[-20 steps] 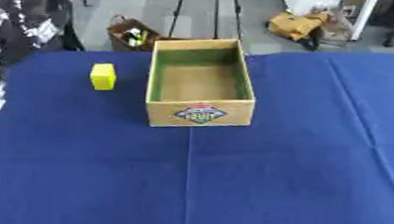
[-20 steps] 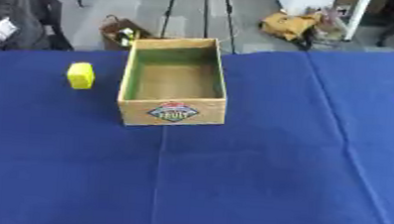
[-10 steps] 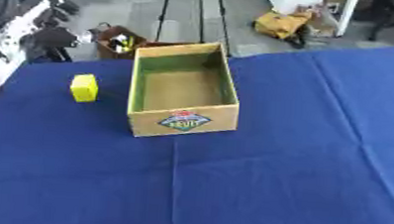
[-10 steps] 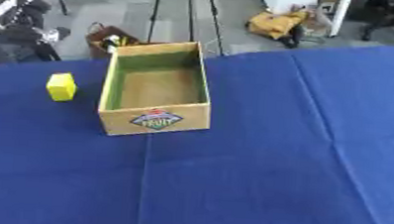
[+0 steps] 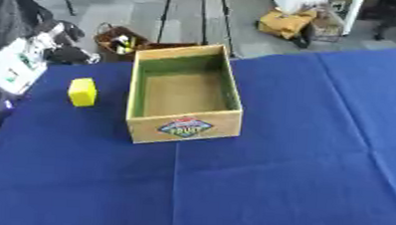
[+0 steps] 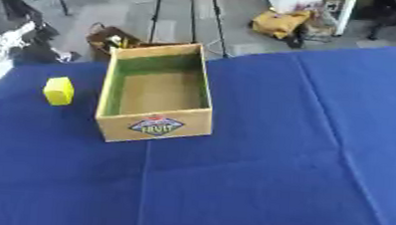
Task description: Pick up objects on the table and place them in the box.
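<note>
The cardboard box [image 5: 184, 101] stands on the tablecloth [image 5: 276, 175] toward the table's 11 o'clock area, its open top up. A small block [image 5: 82, 92] lies near the box at its 9 o'clock, apart from it, close to the table's left edge.

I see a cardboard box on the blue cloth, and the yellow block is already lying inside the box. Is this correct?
Not quite. The cardboard box does stand on the blue cloth, but the yellow block is not inside it. The left eye view shows the block lying on the cloth to the box's left, apart from it, and nothing on the box's floor.
</note>
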You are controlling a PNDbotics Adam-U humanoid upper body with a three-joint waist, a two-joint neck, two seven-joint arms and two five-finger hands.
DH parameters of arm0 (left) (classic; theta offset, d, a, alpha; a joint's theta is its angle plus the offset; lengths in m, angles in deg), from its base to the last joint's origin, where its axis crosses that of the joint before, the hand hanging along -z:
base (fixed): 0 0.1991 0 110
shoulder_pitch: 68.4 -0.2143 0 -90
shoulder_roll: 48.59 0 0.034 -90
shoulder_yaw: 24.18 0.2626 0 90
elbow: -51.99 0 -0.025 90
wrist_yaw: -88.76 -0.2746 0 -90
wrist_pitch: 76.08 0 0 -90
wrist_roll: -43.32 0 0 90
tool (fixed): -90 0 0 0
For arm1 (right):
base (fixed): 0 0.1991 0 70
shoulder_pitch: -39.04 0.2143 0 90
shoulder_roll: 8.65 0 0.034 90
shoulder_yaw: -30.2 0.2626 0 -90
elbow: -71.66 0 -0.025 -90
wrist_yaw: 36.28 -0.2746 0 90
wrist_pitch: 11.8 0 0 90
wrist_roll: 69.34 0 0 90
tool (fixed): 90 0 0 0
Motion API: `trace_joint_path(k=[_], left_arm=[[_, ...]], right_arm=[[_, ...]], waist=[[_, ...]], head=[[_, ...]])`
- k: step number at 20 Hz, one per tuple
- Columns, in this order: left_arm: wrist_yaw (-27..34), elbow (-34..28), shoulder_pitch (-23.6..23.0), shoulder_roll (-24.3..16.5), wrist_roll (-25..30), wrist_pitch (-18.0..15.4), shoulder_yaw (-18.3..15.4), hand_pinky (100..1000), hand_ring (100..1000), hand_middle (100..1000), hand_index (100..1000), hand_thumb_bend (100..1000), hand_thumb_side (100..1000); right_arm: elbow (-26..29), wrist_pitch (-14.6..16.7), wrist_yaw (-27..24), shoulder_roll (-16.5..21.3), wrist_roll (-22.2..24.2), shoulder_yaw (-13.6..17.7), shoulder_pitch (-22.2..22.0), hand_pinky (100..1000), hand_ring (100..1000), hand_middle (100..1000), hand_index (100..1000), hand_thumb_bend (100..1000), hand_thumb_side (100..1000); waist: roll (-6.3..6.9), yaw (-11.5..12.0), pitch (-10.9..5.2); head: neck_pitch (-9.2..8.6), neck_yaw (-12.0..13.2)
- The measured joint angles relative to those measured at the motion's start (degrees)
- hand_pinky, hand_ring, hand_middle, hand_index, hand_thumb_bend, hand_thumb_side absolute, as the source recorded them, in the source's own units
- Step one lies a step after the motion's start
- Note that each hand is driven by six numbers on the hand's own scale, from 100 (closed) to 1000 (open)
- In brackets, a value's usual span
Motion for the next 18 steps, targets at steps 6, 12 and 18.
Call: trace_joint_path(k=[6, 12, 18], left_arm=[[-5.72, 8.74, 2.19, 2.30, 1.31, -5.35, -1.16, 890, 800, 735, 812, 529, 252], [-11.41, 11.60, 2.70, 3.58, 4.93, -10.90, -3.88, 920, 834, 772, 830, 549, 235], [-17.19, 10.90, 2.73, 3.95, 9.00, -16.08, -6.98, 932, 852, 793, 846, 566, 234]], right_arm=[[0.28, -0.01, 0.00, -0.03, 0.25, 0.00, -0.13, 503, 648, 721, 775, 100, 881], [0.28, 0.06, 0.00, -0.05, 0.33, 0.00, -0.20, 504, 648, 709, 777, 100, 885], [0.28, 0.09, 0.00, -0.06, 0.36, 0.00, -0.62, 506, 650, 709, 778, 100, 888]], waist=[[-0.01, 0.29, 0.01], [-0.14, 0.39, 0.04], [-0.36, 0.85, 0.03]], head=[[-0.03, -0.12], [-0.05, -0.29], [-0.04, -0.59]])
